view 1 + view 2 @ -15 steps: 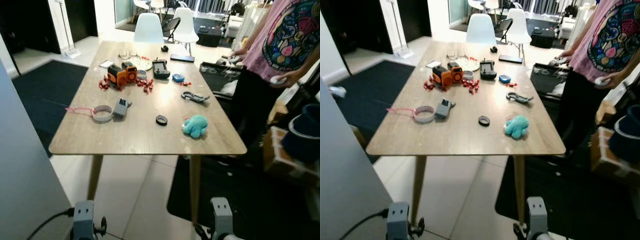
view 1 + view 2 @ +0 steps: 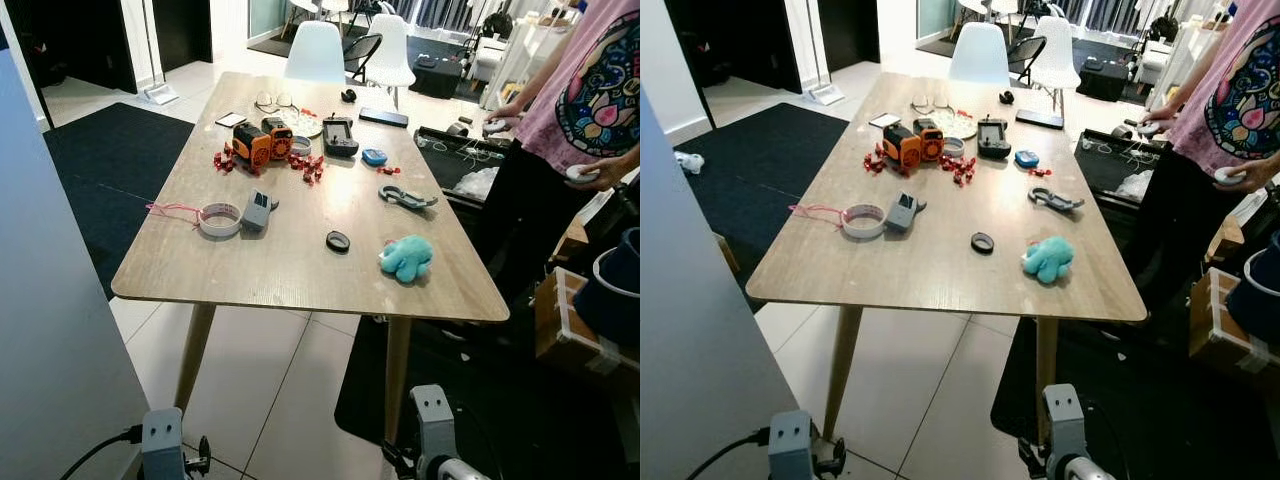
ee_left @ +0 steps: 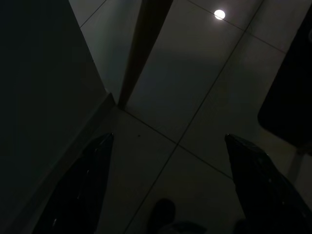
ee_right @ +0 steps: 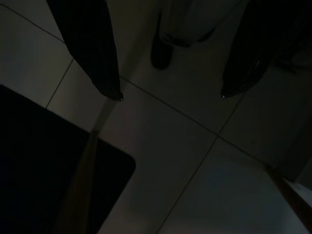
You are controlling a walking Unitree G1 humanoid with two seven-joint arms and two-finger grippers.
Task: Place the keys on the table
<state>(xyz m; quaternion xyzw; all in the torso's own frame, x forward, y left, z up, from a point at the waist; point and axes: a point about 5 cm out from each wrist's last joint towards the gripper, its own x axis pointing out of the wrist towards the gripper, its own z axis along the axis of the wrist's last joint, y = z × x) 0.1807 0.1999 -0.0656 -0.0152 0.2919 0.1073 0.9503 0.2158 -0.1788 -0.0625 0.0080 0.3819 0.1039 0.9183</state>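
A long wooden table (image 2: 290, 275) stands ahead of me. On its right half lies a grey metal bunch that looks like keys on a clip (image 2: 405, 197). Both arms hang low in front of the table's near edge, the left wrist (image 2: 163, 445) and the right wrist (image 2: 430, 415). In the dim left wrist view, my left gripper (image 3: 169, 138) is open over floor tiles and holds nothing. My right gripper (image 4: 170, 96) is also open over the tiles, beside a dark mat's corner (image 4: 58, 161).
Also on the table are a teal plush octopus (image 2: 407, 257), a black round cap (image 2: 338, 241), a tape roll (image 2: 219, 219), a grey fob (image 2: 257, 211), orange toys (image 2: 258, 143) and small red pieces. A person (image 2: 590, 110) stands at the right side. A grey panel (image 2: 50, 300) rises at my left.
The whole picture has shifted, so the camera has moved slightly and the table looks a little nearer. Nothing on the table has moved. Both arms still hang low.
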